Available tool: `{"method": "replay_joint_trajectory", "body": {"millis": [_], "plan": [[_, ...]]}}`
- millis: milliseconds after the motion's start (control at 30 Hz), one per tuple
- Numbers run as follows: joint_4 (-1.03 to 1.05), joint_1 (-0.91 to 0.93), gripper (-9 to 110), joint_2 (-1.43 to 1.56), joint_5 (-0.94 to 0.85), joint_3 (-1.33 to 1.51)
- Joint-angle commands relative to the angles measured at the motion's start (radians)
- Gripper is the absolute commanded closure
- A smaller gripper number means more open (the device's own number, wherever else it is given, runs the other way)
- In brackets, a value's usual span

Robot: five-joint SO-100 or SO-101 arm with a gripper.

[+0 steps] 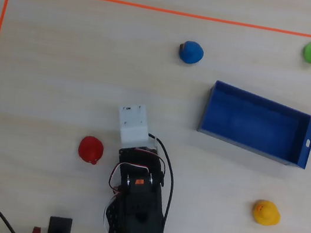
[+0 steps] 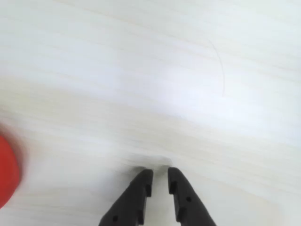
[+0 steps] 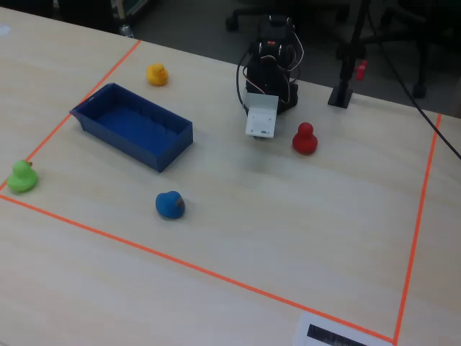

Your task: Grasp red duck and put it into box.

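Pincer (image 2: pixel 160 175) tips sit close together in my wrist view, only a narrow slit between them, with nothing gripped and bare counter (image 2: pixel 150 84) beneath. I see the red duck (image 2: pixel 7 172) as a blur at that view's left edge, apart from the fingers. From overhead, the red duck (image 1: pixel 91 150) stands on the counter just left of the arm, well apart from the box (image 1: pixel 257 124), which lies to the right with nothing in it. Blue duck (image 1: pixel 190 52) sits above the box.
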Motion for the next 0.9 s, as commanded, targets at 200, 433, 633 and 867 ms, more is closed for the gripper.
{"method": "replay_joint_trajectory", "body": {"millis": [200,433,633,867], "plan": [[-0.316,-0.061,90,-0.341,-0.025,-0.160],[-0.281,-0.308,84,-0.724,0.144,-0.580],[-0.094,-0.514,83,-0.887,0.356,-0.816],[0.034,-0.569,80,-0.914,0.499,-0.764]]}}
